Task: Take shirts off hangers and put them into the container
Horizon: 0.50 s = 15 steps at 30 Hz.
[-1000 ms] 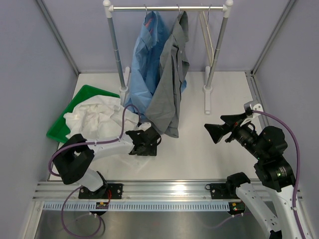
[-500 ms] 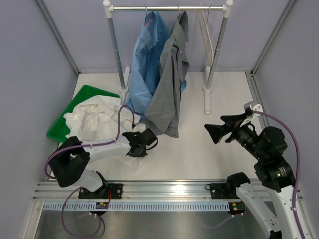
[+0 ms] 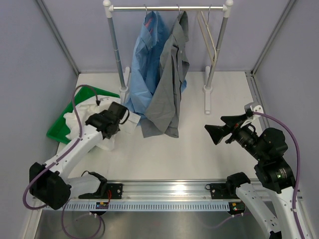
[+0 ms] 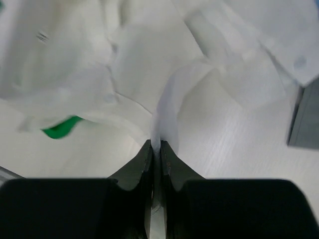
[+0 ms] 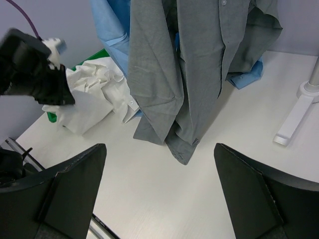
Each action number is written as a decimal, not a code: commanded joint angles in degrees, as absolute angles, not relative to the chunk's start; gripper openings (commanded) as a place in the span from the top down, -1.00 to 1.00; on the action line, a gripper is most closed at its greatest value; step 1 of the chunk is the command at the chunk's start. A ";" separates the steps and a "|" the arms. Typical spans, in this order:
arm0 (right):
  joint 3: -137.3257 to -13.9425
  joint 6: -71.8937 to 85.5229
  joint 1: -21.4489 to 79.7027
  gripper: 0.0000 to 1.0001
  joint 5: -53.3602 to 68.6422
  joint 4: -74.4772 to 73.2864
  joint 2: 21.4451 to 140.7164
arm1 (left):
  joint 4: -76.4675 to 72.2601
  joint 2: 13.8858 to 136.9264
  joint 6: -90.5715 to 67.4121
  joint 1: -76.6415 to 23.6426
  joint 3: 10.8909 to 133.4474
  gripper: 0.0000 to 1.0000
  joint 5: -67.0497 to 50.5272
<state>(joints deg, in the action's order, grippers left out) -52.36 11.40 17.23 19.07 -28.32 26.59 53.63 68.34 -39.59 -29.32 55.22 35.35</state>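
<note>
The white shirt [image 4: 139, 64] is off its hanger and lies crumpled mostly over the green tray [image 3: 57, 130], with one flap spilling onto the table [image 3: 199, 154]. The left claw [image 4: 155, 147] pinches a fold of that flap, so tucking it in looks to be the step in hand. The blue shirt [image 3: 144, 64] and grey shirt [image 3: 172, 84] hang on the rail [image 3: 167, 8] beside a bare hanger [image 3: 207, 35]. The right claw [image 3: 214, 132] is spread wide, holding nothing. Roughly a third done, two shirts left

clothes rail [image 3: 169, 8]: white posts, metal bar, upright, ahead of right claw [image 3: 209, 134] | table [image 3: 199, 154]: white, under claw | aluminium track [image 3: 169, 188]: behind claw, table's near edge
</note>
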 commanded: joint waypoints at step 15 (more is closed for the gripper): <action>-51.77 11.95 17.31 -0.99 20.74 -26.02 26.10 | 39.85 75.23 -4.58 -1.51 88.25 0.78 65.04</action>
